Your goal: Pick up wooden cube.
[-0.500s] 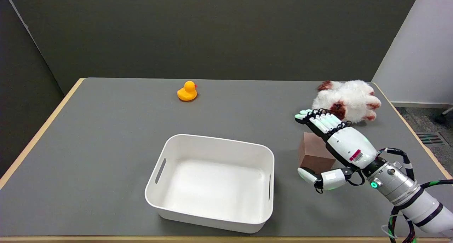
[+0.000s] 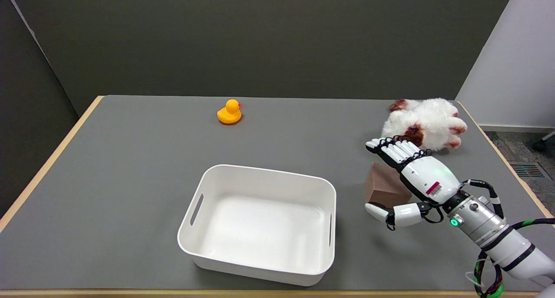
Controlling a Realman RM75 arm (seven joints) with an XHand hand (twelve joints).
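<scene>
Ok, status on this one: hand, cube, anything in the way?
Right robot hand open over the wooden cube, no grip. Cube on table. Plush toy just beyond the fingers; white bin beside.

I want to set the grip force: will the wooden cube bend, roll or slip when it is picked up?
The wooden cube looks solid, so probably stiff. Flat faces make rolling unlikely. Its smooth sides could slip; the right hand, open above it, likely needs opposing faces.

right hand (image 2: 412,176) spread, fingers (image 2: 396,150) extended
</scene>
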